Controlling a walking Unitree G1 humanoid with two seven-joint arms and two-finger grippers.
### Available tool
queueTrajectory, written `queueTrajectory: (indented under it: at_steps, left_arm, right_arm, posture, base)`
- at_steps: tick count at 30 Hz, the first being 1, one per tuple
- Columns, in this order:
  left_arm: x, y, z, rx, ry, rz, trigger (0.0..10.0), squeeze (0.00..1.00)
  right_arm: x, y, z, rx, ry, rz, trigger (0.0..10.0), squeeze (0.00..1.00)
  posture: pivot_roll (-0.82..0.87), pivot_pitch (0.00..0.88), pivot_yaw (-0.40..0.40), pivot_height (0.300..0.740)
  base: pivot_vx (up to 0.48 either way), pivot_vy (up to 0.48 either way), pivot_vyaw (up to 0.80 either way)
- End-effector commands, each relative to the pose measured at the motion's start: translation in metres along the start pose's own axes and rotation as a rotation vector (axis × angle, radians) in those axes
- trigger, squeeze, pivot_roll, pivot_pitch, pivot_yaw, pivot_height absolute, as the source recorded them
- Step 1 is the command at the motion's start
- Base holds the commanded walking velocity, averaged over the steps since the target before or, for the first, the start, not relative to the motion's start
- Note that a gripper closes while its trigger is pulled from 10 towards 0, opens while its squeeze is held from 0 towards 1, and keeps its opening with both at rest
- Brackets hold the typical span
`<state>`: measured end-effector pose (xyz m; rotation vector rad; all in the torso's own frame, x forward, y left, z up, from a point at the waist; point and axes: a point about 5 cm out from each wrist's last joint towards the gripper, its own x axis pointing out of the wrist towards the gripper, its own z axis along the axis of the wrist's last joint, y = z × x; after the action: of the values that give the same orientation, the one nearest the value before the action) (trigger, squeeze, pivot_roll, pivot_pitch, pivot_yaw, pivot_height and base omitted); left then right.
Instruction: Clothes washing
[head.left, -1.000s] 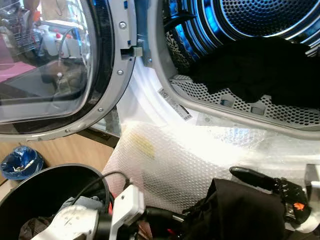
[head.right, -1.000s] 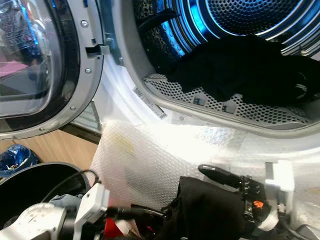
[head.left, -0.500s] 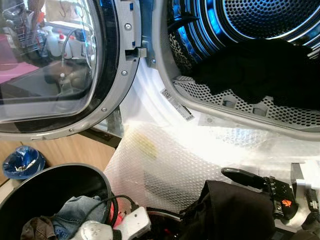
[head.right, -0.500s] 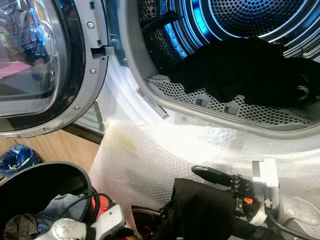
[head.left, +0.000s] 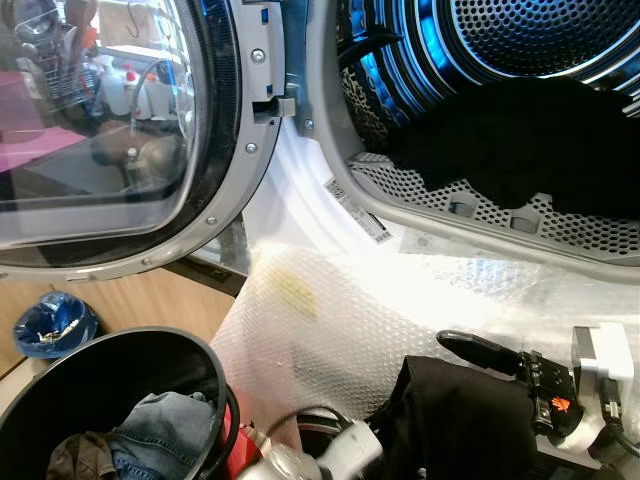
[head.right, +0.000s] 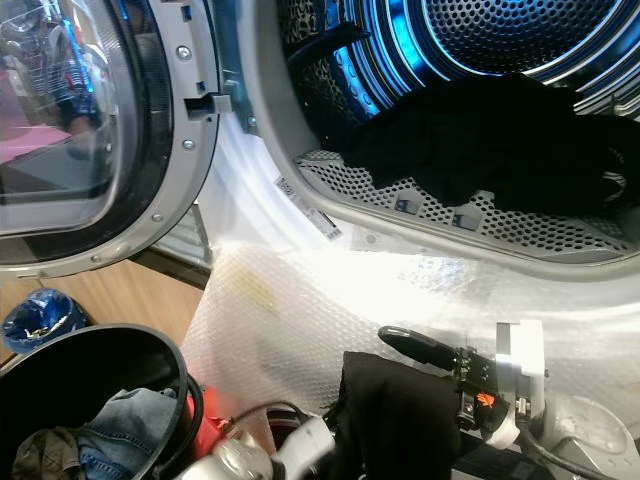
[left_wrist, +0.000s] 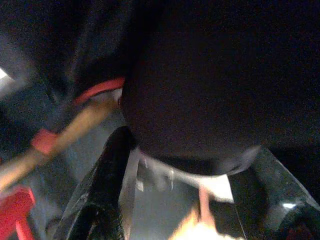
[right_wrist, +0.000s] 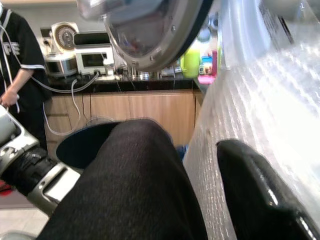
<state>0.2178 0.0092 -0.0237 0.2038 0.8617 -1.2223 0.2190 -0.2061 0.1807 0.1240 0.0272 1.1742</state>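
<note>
The washer's door stands swung open on the left, and a dark heap of clothes lies in the blue-lit drum. Bubble wrap covers the machine's front below the opening. Low at the right, my right gripper is open, with a bulky black garment draped over one finger; its upper finger stands clear of the cloth and the other finger is hidden. My left arm is blurred at the bottom, beside the garment. In the left wrist view, the left gripper is open with the garment at its fingertips.
A black basket at the lower left holds denim and other clothes. A blue bag stands on the pale floor by the wooden cabinet front. A red thing sits by the basket. A person in black stands by a counter.
My left arm has swung off the basket rightward to the black garment, uncovering the clothes in the basket. The right gripper with the garment has shifted slightly left.
</note>
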Motion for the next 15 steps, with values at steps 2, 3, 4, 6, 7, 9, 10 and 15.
queueTrajectory:
  at_steps: [2,3,4,6,7,9,10,15]
  left_arm:
    - [-0.002,0.007,-0.021,0.054,0.156,0.095,10.0,0.0]
    - [-0.002,0.007,-0.021,0.054,0.156,0.095,10.0,0.0]
    - [-0.001,0.011,-0.021,0.064,0.172,0.141,10.0,0.0]
    - [0.0,0.012,-0.017,0.061,0.163,0.145,0.5,0.0]
    - [0.001,0.013,-0.015,0.071,0.165,0.139,0.0,0.0]
    - [0.001,0.013,-0.015,0.086,0.171,0.146,0.0,0.0]
    - [0.0,0.014,-0.014,0.092,0.173,0.151,0.0,0.0]
    - [0.001,0.016,-0.009,0.099,0.162,0.173,0.0,0.0]
  right_arm:
    - [0.0,0.004,0.008,-0.047,-0.016,0.005,10.0,0.0]
    - [0.0,0.004,0.008,-0.047,-0.016,0.005,10.0,0.0]
    - [0.0,0.005,0.007,-0.049,-0.018,-0.003,10.0,0.0]
    - [0.0,0.006,0.007,-0.048,-0.021,-0.006,10.0,0.0]
    - [0.001,0.006,0.006,-0.046,-0.024,-0.006,10.0,0.0]
    - [0.002,0.007,0.005,-0.045,-0.024,-0.006,10.0,0.0]
    - [0.002,0.007,0.005,-0.044,-0.024,-0.006,10.0,0.0]
    - [0.004,0.008,0.004,-0.041,-0.03,-0.007,10.0,0.0]
  posture:
    - [-0.1,0.069,0.022,0.74]
    - [-0.1,0.069,0.022,0.74]
    - [-0.1,0.072,0.027,0.74]
    - [-0.1,0.077,0.033,0.74]
    - [-0.1,0.078,0.034,0.74]
    - [-0.1,0.081,0.038,0.74]
    - [-0.1,0.081,0.038,0.74]
    - [-0.1,0.086,0.046,0.74]
  base:
    - [0.0,0.0,0.0]
    - [0.0,0.0,0.0]
    - [0.0,0.0,0.0]
    - [0.0,0.0,0.0]
    - [0.0,0.0,0.0]
    - [0.0,0.0,0.0]
    - [0.0,0.0,0.0]
    - [0.0,0.0,0.0]
